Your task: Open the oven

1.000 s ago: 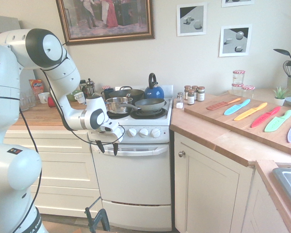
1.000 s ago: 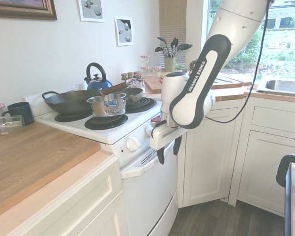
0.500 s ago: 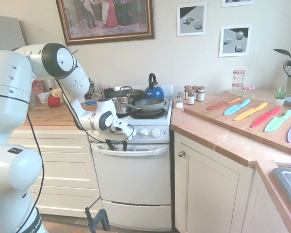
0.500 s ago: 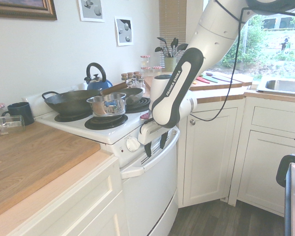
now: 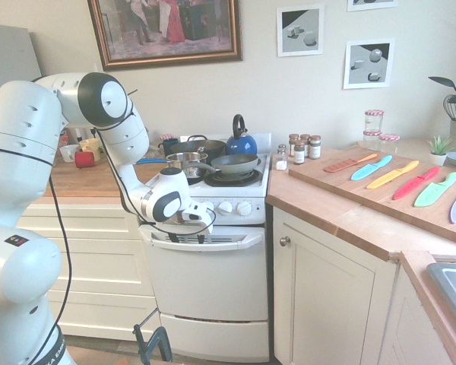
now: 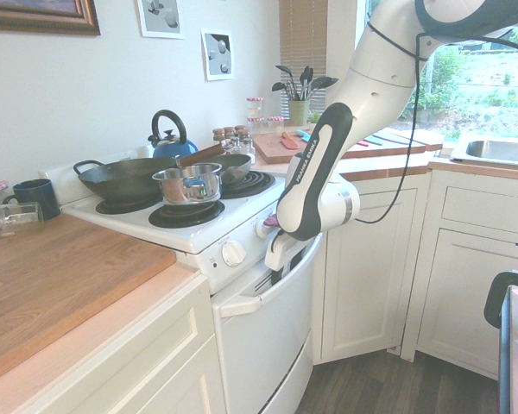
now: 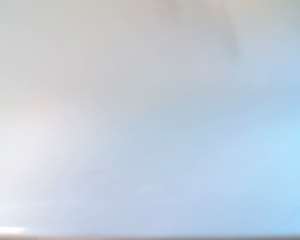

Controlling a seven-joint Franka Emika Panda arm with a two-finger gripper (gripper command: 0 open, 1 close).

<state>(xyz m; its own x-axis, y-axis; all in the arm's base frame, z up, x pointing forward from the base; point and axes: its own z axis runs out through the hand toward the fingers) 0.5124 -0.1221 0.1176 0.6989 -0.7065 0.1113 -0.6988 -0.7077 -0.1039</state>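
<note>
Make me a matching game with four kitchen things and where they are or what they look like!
Things:
1. kettle
2. oven door
3. shiny silver pot
4. toy-bright knives

Clues:
A. slightly open, with a curved white handle
B. lying in a row on a wooden board
C. blue, with a black handle on top
D. on the stove, in front of the big dark wok

Right pairs: 1-C, 2-A, 3-D, 4-B

One kettle [image 5: 242,145]; three prints [image 5: 300,31]; six knives [image 5: 393,175]; one sink [image 5: 454,293].
</note>
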